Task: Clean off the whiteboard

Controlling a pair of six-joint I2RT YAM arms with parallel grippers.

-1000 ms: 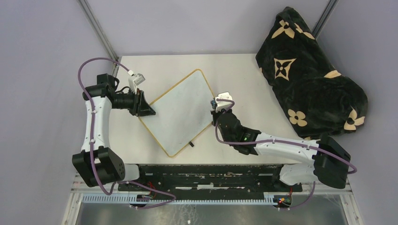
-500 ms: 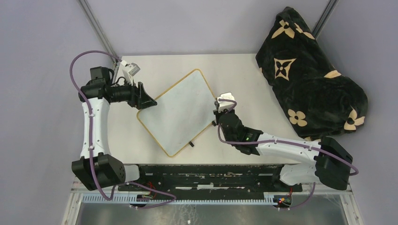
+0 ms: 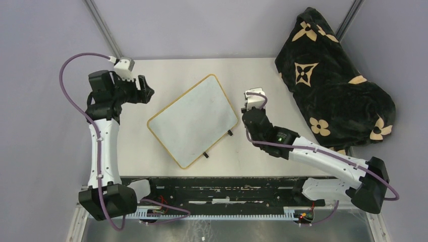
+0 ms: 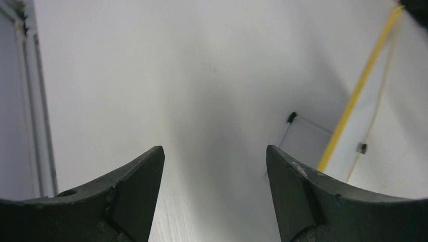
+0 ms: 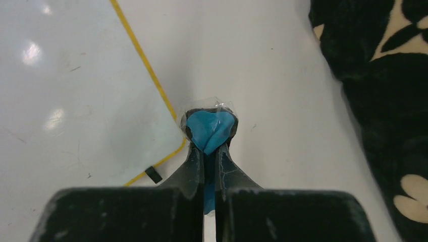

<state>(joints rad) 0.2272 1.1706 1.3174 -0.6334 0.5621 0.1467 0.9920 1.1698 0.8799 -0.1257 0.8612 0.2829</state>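
Observation:
The whiteboard (image 3: 193, 120) is propped at a slant and skewed on the table, white with a thin yellow frame and small black feet on its near-right edge. No writing shows on it. My left gripper (image 3: 146, 91) hangs open to the left of the board, clear of it and holding nothing. In the left wrist view its fingers (image 4: 146, 171) frame bare table, with the whiteboard (image 4: 404, 101) at the far right. My right gripper (image 3: 248, 112) is just right of the board's right corner, shut on a small blue wad (image 5: 209, 128) in clear film. The whiteboard (image 5: 75, 101) lies to its left.
A black blanket with beige flower patterns (image 3: 333, 85) is heaped over the table's right side and shows in the right wrist view (image 5: 378, 75). A metal rail (image 4: 30, 101) runs along the table's front edge. Frame posts stand at the back corners.
My left gripper opened, left the board's left corner and drew back to the far left. My right gripper slid right, off the board's edge. The board has stayed as it was.

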